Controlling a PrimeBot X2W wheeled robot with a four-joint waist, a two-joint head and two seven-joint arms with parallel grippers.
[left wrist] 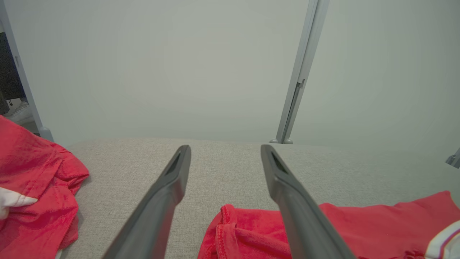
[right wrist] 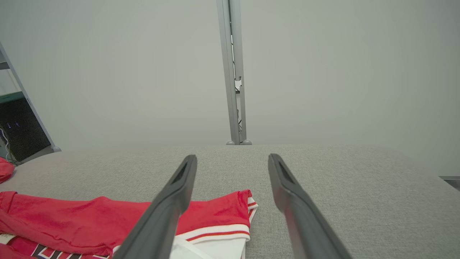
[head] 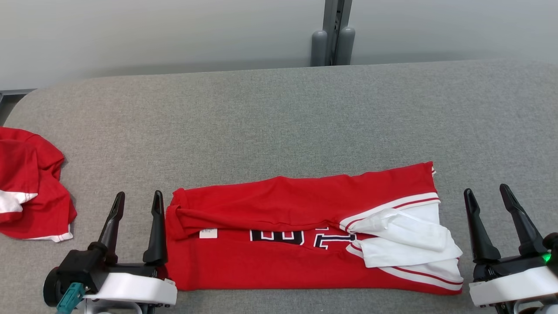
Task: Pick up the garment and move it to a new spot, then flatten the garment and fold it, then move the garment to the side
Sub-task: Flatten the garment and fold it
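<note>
A red garment (head: pixel 279 235) with white sleeves and dark lettering lies folded into a long band near the front of the grey table (head: pixel 279 113). Its hem end (left wrist: pixel 244 233) shows in the left wrist view, its striped sleeve end (right wrist: pixel 222 212) in the right wrist view. My left gripper (head: pixel 137 198) stands open just off the garment's left end, its right finger beside the cloth edge. My right gripper (head: pixel 486 192) stands open a little off the garment's right end. Nothing sits between either pair of fingers.
A second red garment (head: pixel 30 187) with white trim lies crumpled at the table's left edge, also seen as a red heap (left wrist: pixel 36 194). A grey post (head: pixel 333 32) stands behind the table against a pale wall.
</note>
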